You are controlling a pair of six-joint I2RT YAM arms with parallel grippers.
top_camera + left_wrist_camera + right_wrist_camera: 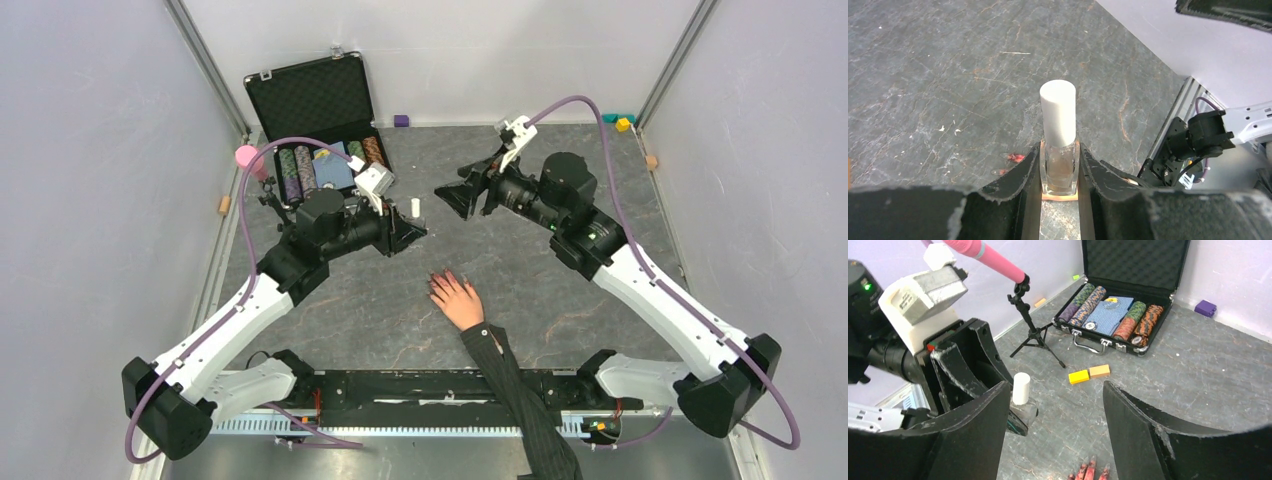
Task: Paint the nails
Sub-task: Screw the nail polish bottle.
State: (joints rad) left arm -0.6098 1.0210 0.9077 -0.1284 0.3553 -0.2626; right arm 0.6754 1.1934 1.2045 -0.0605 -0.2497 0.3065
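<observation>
while the white cap (pixel 1058 112) is still on the little bottle (pixel 1059 170), no painting with it can start. the left hand (pixel 408 236) is clenched on the little bottle, squeezing the glass from both sides. the bottle is held upright with its foot above the surface (pixel 560 300). the right hand (pixel 1055 390) is released, opened wide with nothing inside it. it faces the bottle from close by.

the nails (pixel 1091 469) are on the person's fingers (pixel 445 290). these lie flat on the surface, closer to its near edge than both robot hands, at the end of a dark striped sleeve (pixel 510 380). the nails look red and shiny, and i cannot tell if that is old paint or new. no brush is out.

my guess is that the job is right at the start. the bottle is held firm, and that is all that is done. what is left, i think, is to twist the cap off and lift the brush out. then the brush has to go over to the nails and stroke each one.
</observation>
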